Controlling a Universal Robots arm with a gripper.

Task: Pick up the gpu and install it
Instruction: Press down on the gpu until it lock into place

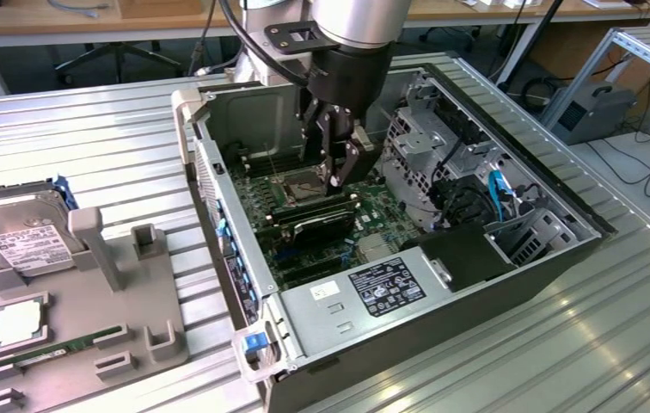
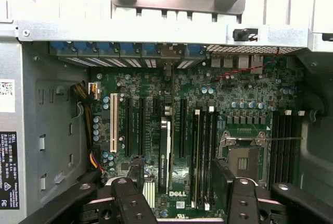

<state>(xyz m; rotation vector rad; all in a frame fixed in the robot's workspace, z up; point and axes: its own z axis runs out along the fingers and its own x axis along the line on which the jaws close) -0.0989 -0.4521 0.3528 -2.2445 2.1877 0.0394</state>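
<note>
The gpu (image 2: pixel 164 151) stands on edge in a slot of the green motherboard (image 2: pixel 239 86), its metal end toward the case's rear openings. In the exterior view the gpu (image 1: pixel 322 225) is a dark card upright in the middle of the open computer case (image 1: pixel 554 202). My gripper (image 1: pixel 337 172) hangs inside the case just above the card, near the processor socket (image 1: pixel 300 185). It is open, with nothing between the black fingers (image 2: pixel 127 195), and apart from the card. In the wrist view my gripper (image 2: pixel 179 199) straddles the card's near end.
A grey fixture tray (image 1: pixel 130 284) at the exterior view's left holds a hard drive (image 1: pixel 9 237), a processor chip (image 1: pixel 15 323) and a green memory stick (image 1: pixel 50 353). Inside the case are a drive cage (image 1: pixel 417 142), cables and a power supply (image 1: pixel 385 288).
</note>
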